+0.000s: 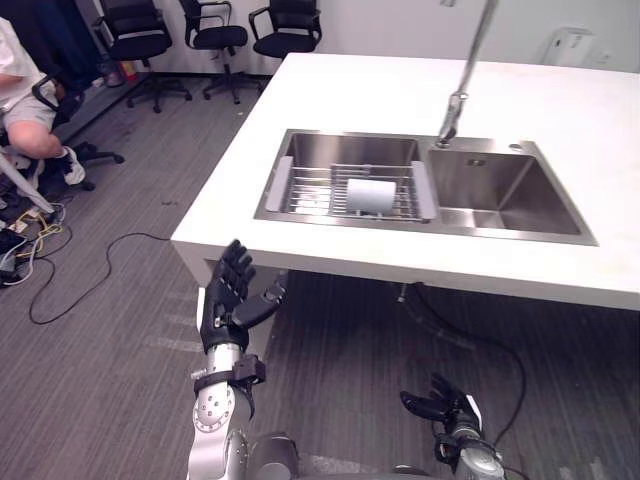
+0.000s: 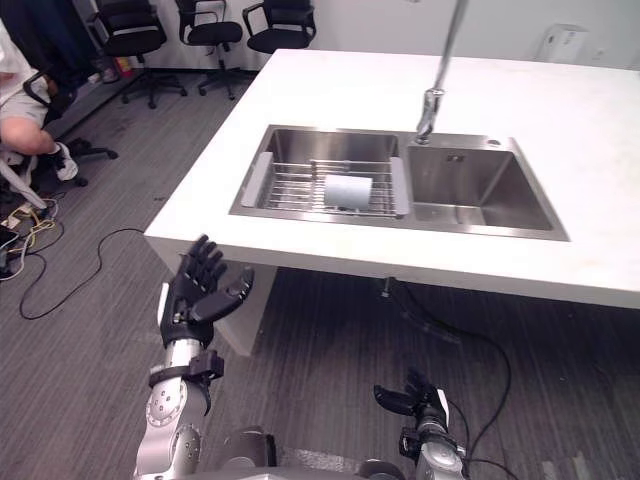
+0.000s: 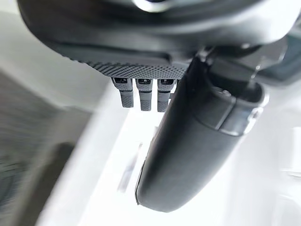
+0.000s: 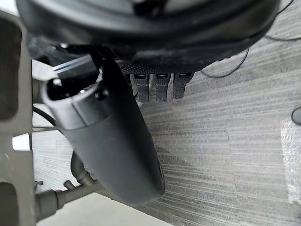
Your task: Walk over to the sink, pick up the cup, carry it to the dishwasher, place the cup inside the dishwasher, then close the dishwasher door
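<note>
In the left eye view the cup (image 1: pixel 371 195) lay on its side in the rack (image 1: pixel 305 190). The rack sat in the left basin of the sink (image 1: pixel 500 195), left of the faucet (image 1: pixel 462 85), in a white counter (image 1: pixel 380 90). The left hand (image 1: pixel 228 295) stood raised before the counter's near edge, fingers straight and spread, empty, well apart from the cup. The right hand (image 1: pixel 440 405) hung low over the floor (image 1: pixel 100 380), fingers loosely spread, empty. Chairs (image 1: pixel 140 35) stood at the back; a person (image 1: pixel 25 100) sat far left.

The right eye view gave the same layout.

In the left wrist view the thumb (image 3: pixel 197 141) and fingers (image 3: pixel 144 94) reached out straight, clasping nothing.

In the right wrist view that hand's fingers (image 4: pixel 161 87) pointed straight over the floor.
</note>
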Tool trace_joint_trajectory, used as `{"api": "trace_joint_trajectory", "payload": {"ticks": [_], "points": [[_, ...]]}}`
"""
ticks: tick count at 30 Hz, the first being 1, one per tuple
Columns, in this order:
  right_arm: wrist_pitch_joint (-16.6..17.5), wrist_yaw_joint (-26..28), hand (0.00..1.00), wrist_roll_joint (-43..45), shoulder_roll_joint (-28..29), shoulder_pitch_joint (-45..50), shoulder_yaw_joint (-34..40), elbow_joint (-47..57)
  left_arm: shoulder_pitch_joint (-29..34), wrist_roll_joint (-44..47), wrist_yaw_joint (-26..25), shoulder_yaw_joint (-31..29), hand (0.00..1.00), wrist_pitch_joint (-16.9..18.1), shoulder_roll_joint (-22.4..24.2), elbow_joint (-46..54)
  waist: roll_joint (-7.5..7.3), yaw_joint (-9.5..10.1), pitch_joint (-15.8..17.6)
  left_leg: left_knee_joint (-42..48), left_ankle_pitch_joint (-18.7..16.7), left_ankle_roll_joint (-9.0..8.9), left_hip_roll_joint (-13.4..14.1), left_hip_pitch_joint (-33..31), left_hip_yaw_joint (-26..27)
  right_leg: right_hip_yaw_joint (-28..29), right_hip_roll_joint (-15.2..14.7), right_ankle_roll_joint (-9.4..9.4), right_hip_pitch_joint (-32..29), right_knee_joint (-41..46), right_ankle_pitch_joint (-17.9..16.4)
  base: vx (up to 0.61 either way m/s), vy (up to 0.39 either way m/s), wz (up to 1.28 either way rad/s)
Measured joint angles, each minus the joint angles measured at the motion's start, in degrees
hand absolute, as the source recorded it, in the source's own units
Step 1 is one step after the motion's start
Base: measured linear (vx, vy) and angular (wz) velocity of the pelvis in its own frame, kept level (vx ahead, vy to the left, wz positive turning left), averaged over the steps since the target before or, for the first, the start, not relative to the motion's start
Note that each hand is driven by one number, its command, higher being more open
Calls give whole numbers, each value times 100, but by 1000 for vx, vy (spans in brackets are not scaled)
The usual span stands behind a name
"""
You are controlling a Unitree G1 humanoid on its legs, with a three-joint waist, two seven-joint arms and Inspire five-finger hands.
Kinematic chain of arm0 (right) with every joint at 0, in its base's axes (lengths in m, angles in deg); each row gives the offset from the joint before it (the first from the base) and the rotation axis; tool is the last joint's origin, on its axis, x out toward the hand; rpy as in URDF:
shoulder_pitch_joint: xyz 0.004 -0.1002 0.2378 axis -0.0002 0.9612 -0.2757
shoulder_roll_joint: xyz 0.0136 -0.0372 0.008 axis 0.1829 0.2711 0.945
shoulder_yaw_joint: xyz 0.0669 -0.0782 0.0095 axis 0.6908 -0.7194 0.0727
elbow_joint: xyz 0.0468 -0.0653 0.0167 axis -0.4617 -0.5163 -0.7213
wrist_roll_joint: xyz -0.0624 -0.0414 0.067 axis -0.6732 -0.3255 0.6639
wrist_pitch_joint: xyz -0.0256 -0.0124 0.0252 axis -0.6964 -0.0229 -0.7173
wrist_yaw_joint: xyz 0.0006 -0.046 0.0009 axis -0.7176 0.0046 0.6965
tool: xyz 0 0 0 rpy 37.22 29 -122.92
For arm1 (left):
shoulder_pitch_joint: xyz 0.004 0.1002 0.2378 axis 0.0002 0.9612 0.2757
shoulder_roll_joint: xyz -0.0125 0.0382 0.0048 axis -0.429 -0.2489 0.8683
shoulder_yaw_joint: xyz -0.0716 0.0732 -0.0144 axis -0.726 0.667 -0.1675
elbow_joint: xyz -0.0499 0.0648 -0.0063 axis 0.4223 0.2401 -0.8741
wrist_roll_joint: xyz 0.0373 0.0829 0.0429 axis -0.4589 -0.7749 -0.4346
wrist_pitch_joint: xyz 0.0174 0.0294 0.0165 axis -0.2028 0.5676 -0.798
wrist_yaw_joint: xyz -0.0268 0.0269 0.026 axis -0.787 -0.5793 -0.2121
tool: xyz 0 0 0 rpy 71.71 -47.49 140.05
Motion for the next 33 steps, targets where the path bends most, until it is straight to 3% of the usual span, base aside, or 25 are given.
{"api": "trace_joint_trajectory", "payload": {"ticks": [3,8,9,10,11,12,13,14,15,17,19,20,21,23,25,26,28,29,30,32,33], "points": [[27,59,90,-32,2,-66,-113,-130,104,-2,-67,-4,90,36,0,284,-83,69,-16,-144,-1,70,-278,58,-14,404,-38,74,178,-517,77,222,100,16],[92,164,90,-99,5,-378,-293,-494,204,-52,-57,340,90,65,-380,628,-145,171,-25,-235,-208,219,-321,418,41,844,-60,59,380,-700,194,157,25,-41],[106,165,90,-102,-5,-382,-279,-493,227,-151,-39,485,90,75,-421,698,-104,188,-64,-413,-353,143,-289,529,36,950,-20,196,192,-304,88,82,31,-62],[105,169,90,-115,3,-361,-276,-482,192,-262,-3,706,90,76,-536,695,-153,139,-45,-503,-388,155,-299,679,149,1045,-49,401,-243,667,-43,55,8,-45],[104,171,90,-120,14,-342,-277,-479,199,-296,29,825,90,74,-612,695,-192,94,-46,-537,-401,160,-307,768,172,1050,-94,423,-456,1204,-38,71,-22,-23],[92,179,90,-156,49,-210,-275,-480,204,-410,137,1011,90,53,-752,706,-327,-7,-22,-589,-457,161,-390,970,192,988,-238,647,-791,2134,86,99,-22,1],[73,194,90,-230,91,-39,-268,-479,207,-544,218,1135,90,25,-812,727,-427,-78,-47,-618,-529,161,-429,1163,180,927,-366,699,-1044,2860,349,121,-21,4],[62,201,90,-251,123,47,-262,-479,207,-620,256,1155,90,8,-827,740,-457,-115,-71,-636,-554,160,-416,1231,170,902,-395,568,-1184,3168,390,146,-36,9],[50,242,90,-269,176,209,-265,-445,185,-704,258,1160,90,6,-803,749,-448,-190,-143,-643,-617,142,-364,1260,136,779,-412,235,-1382,3193,94,130,-46,5],[21,322,90,-253,253,340,-249,-298,33,-746,196,1093,90,-2,-780,753,-474,-240,-160,-649,-669,72,-262,1297,63,585,-395,-75,-1699,2903,-212,179,-115,18],[17,389,90,-277,271,345,-237,-161,-149,-761,149,1008,90,-3,-771,753,-494,-310,-175,-646,-709,-144,-134,1375,-9,467,-321,-123,-1927,2065,-190,223,-201,25],[18,396,90,-277,280,357,-243,-141,-210,-800,118,980,90,-2,-777,761,-608,-313,-259,-619,-762,-235,-169,1397,-20,472,-314,-155,-1905,1294,204,320,-232,22],[20,389,90,-275,189,363,-212,-214,-258,-838,93,936,90,-64,-652,650,-412,-350,-339,-624,-816,-366,-11,1466,-138,335,-187,-166,-1767,1255,383,287,-180,17],[22,379,90,-273,73,375,-153,-205,-267,-911,78,938,90,-106,-434,648,-239,-340,-447,-885,-656,-373,130,1560,-124,236,-46,-266,-1638,1103,339,263,-165,13],[22,382,90,-269,27,391,-115,-205,-360,-943,83,978,90,-107,-329,646,-189,-362,-477,-1048,-426,-405,160,1666,-130,125,-31,-336,-1494,1002,295,209,-155,23],[22,380,90,-266,23,416,-83,-198,-424,-1016,83,985,90,-108,-314,646,-169,-374,-450,-819,-395,-426,223,1616,-163,20,-7,-346,-1333,836,285,111,-118,40],[19,391,90,-261,36,566,-63,-120,-532,-1024,87,980,90,-111,-299,647,-154,-343,-356,727,-285,-499,506,1050,-176,-169,123,-373,-806,429,298,116,-137,37],[16,391,90,-227,42,655,-72,-72,-525,-1023,81,941,90,-110,-297,655,-187,-277,-330,1433,-155,-474,643,764,-184,-168,178,-433,-585,287,282,87,-46,3],[16,379,90,-214,45,733,-108,15,-529,-1022,76,881,90,-109,-300,670,-186,-201,-345,1876,-252,-426,702,508,-185,-163,195,-529,-438,177,224,75,35,-9],[20,366,90,-207,-8,712,-106,66,-561,-1034,66,821,90,-96,-313,730,-161,-182,-383,1481,-446,-243,568,226,-125,-129,194,-504,-385,94,219,69,87,-11],[21,369,90,-204,-52,673,-108,54,-624,-1109,63,826,90,-83,-360,729,-130,-153,-401,648,-335,-158,393,222,-153,-57,223,-409,-418,90,223,95,112,-17]]}}
